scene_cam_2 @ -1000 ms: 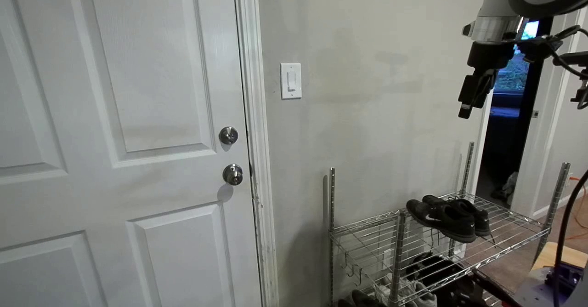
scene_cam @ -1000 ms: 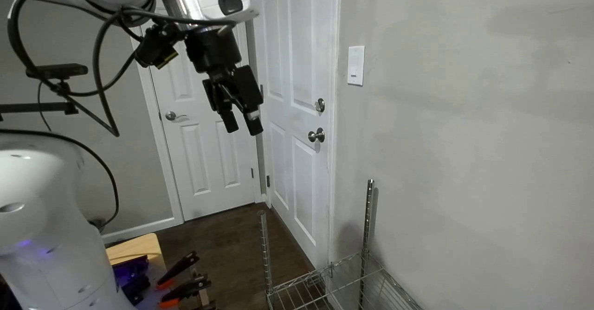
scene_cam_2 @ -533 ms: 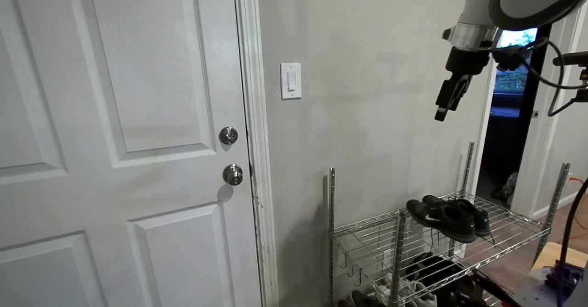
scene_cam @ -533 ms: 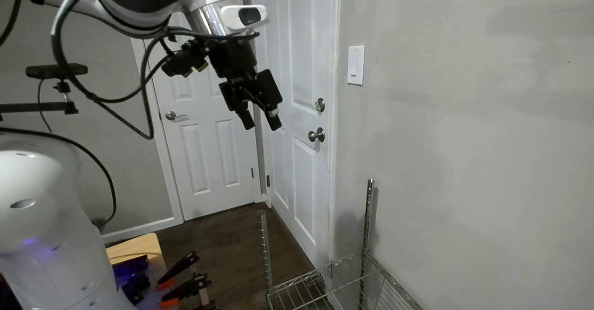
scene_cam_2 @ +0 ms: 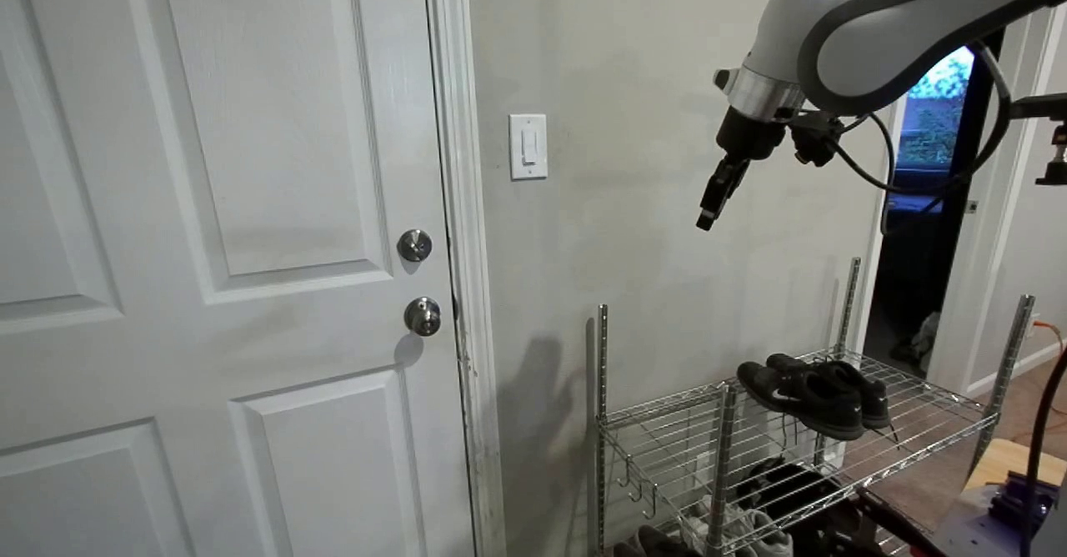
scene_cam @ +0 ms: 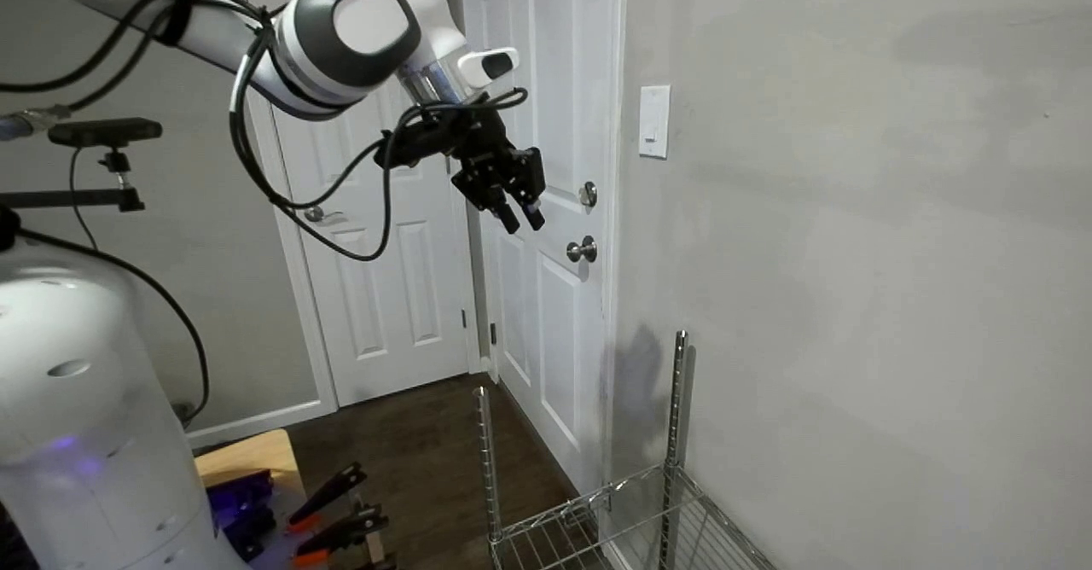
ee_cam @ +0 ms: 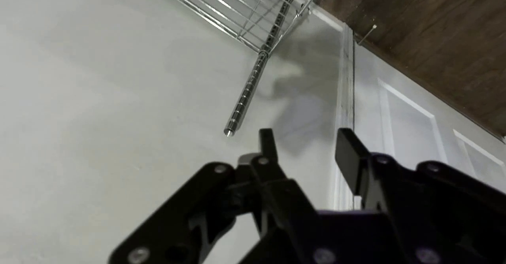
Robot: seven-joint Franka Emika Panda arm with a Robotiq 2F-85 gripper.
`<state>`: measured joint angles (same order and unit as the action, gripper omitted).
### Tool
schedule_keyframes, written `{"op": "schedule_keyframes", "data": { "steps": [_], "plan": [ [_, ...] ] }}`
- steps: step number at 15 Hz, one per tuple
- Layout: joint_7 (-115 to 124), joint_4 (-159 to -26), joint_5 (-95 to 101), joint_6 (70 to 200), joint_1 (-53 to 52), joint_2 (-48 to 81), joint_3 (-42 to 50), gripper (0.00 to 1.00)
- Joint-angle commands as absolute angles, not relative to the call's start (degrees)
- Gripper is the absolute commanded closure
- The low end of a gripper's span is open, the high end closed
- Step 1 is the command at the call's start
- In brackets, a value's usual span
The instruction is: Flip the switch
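Note:
The switch is a small white upright plate on the grey wall beside the door frame, with its rocker at the centre. Both exterior views show it; the wrist view does not. My gripper hangs in front of the doors, tilted downward, with its tips lower than the switch. A wide stretch of wall separates the gripper from the plate in an exterior view, so the two are apart. In the wrist view the gripper is partly open, and only wall and door frame show between its fingers.
Below the switch stands a wire shelf rack with upright metal posts; black shoes rest on it. A white door carries a silver knob and a lock above it. Cables loop from the arm.
The gripper has travelled across the room closer to the switch, and the arm has stretched out behind it. Its fingers have drawn nearer to each other. The switch looks the same.

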<state>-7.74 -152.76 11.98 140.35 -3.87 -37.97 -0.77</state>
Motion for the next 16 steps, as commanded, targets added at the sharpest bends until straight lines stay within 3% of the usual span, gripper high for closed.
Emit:
{"op": "schedule_keyframes", "data": {
  "steps": [1, 2, 7, 9, 16],
  "plan": [
    [-6.65, -150.61, 14.12, 147.75, -1.68, -32.57, -2.64, 0.85],
    [-6.62, -150.26, 14.39, 149.31, -1.2, -31.43, -2.82, 0.93],
    [-5.41, -147.36, 19.15, 158.49, 2.8, -25.88, -5.81, 1.0],
    [-3.82, -144.72, 22.52, 161.15, 5.09, -22.96, -8.21, 0.95],
    [5.76, -136.36, 34.75, 167.09, 13.36, -16.19, -16.36, 0.96]
  ]
}}
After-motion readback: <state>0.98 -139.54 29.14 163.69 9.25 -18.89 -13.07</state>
